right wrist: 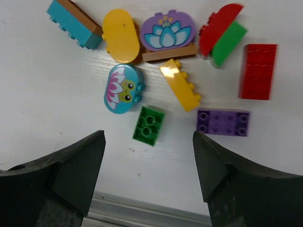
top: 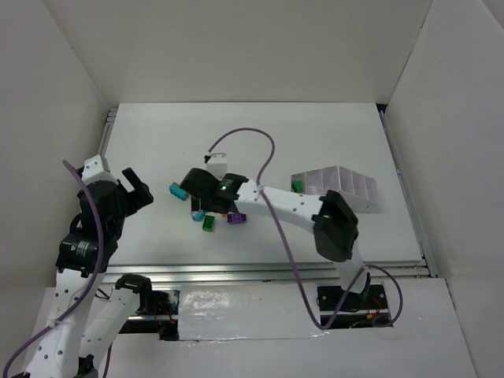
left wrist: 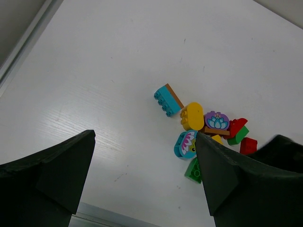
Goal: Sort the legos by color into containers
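**Both pairs of fingers spread and empty above the bench**
The left fingers (left wrist: 144, 135) stood wide with nothing between them, the legos (left wrist: 211, 124) clustered on the bench (top: 157, 142) ahead and to their right. The right fingers (right wrist: 148, 156) hovered parted and empty over that cluster, with a green brick (right wrist: 148, 125) at the mouth of their gap, a purple brick (right wrist: 223, 122) just right of it, and the others beyond. The white containers (top: 339, 189) sat well to their right.

The surface (right wrist: 38, 85) is white. On it lie a teal brick (right wrist: 71, 23) with a brown face, a yellow oval (right wrist: 120, 35), a purple piece (right wrist: 166, 30) printed with a pale blue lotus, a teal oval (right wrist: 123, 89) bearing a pink flower, a green brick (right wrist: 148, 125), a purple plate (right wrist: 222, 122) and a red brick (right wrist: 258, 71).
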`<action>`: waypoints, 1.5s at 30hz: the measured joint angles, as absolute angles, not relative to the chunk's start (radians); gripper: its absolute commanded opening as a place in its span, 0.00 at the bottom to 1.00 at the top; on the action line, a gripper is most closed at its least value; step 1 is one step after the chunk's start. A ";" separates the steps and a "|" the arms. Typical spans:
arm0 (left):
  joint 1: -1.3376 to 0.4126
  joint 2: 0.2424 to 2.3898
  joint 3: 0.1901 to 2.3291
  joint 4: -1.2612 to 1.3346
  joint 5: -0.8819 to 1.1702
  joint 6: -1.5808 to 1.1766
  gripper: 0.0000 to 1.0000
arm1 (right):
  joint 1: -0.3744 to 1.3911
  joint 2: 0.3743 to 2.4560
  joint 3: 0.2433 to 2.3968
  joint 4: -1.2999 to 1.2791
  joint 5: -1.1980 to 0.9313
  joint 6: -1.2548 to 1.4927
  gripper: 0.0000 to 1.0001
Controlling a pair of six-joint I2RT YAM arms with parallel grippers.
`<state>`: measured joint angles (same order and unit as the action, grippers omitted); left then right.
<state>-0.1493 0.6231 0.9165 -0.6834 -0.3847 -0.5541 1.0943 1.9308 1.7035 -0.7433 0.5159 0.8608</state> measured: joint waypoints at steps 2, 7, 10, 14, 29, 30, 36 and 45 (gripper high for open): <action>-0.149 0.622 0.916 -0.684 -0.386 -0.554 1.00 | 1.112 2.041 1.785 -0.759 0.513 0.893 0.80; -0.150 0.621 0.916 -0.688 -0.386 -0.554 1.00 | 1.132 2.172 1.823 -0.781 0.476 0.931 0.78; -0.150 0.617 0.916 -0.688 -0.385 -0.554 0.99 | 1.132 2.183 1.823 -0.781 0.463 0.945 0.77; -0.150 0.617 0.916 -0.688 -0.385 -0.554 0.99 | 1.132 2.184 1.823 -0.777 0.451 0.950 0.74; -0.150 0.617 0.916 -0.688 -0.380 -0.554 1.00 | 1.130 2.278 1.823 -0.787 0.449 0.946 0.35; -0.150 0.617 0.916 -0.688 -0.380 -0.554 0.99 | 1.129 2.278 1.823 -0.786 0.448 0.949 0.33; -0.150 0.617 0.916 -0.687 -0.376 -0.554 1.00 | 1.131 2.228 1.750 -0.748 0.446 0.950 0.21; -0.150 0.620 0.916 -0.687 -0.369 -0.553 1.00 | 1.131 1.844 1.521 -0.630 0.448 0.811 0.22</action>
<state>-0.1505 0.6201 0.9165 -0.6868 -0.3687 -0.5533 1.1313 1.8439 1.5208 -0.6304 0.4484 0.8108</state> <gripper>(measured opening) 0.994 0.441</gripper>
